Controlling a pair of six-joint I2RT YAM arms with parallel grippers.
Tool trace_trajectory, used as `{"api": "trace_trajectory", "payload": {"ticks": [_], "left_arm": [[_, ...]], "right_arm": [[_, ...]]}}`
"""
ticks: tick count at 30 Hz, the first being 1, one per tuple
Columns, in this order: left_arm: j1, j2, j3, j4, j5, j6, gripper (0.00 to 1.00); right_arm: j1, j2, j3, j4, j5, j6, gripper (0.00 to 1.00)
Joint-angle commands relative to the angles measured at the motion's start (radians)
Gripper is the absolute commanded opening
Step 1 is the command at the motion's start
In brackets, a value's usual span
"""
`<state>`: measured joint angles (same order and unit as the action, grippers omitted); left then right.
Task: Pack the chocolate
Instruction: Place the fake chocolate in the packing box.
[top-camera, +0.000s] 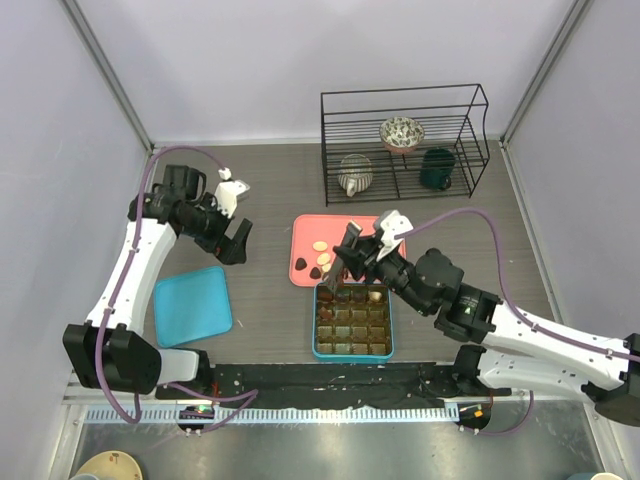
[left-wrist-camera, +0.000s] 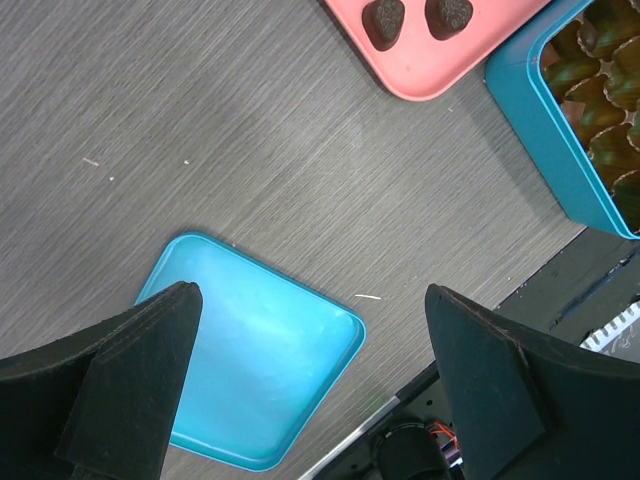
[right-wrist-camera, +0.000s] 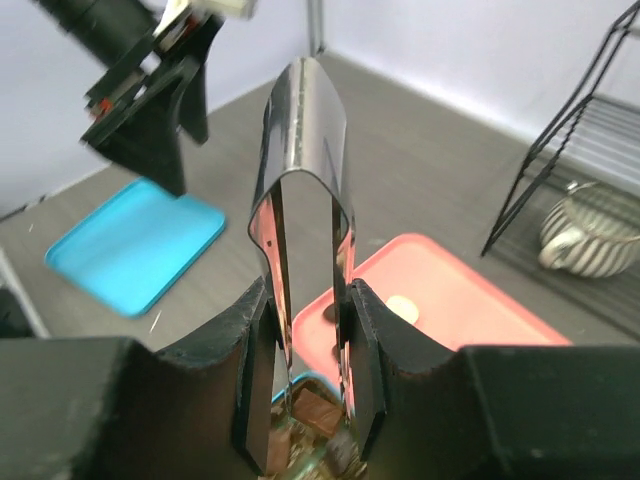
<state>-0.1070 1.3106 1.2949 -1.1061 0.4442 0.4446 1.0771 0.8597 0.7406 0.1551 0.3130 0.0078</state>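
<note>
Right gripper (right-wrist-camera: 308, 330) clamps metal tongs (right-wrist-camera: 300, 150) between both fingers, at near edge of pink tray (top-camera: 303, 228), over far rim of teal box (top-camera: 318, 352). Tong arms pressed close together. Tips low and blurred, so cannot tell if any piece is pinched. Chocolate (top-camera: 321, 261): few small pieces, cream, brown and dark, on near-left part of pink tray. Left gripper (left-wrist-camera: 310, 370) spread wide, empty, left of pink tray, over blue lid (left-wrist-camera: 250, 370).

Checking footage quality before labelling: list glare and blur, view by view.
Top external: even light, soft shadows, sharp. Left wrist: pale sheen on the blue tray. Right wrist: mirror glare on the metal tongs; the left arm behind them is blurred.
</note>
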Motion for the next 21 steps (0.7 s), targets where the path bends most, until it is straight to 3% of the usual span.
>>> {"api": "trace_trajectory", "payload": {"ticks": [1, 15, 21], "left_arm": [[0.000, -0.053, -0.032, 0.041, -0.018, -0.029, 1.00], [0.000, -0.132, -0.109, 0.037, -0.032, -0.047, 1.00], [0.000, -0.149, -0.111, 0.029, -0.030, -0.058, 1.00]], "right_arm": [[0.087, 0.001, -0.001, -0.075, 0.078, 0.057, 0.26], [0.144, -0.027, -0.110, -0.006, 0.161, 0.063, 0.26], [0.144, -0.051, -0.148, 0.026, 0.167, 0.058, 0.38]]}}
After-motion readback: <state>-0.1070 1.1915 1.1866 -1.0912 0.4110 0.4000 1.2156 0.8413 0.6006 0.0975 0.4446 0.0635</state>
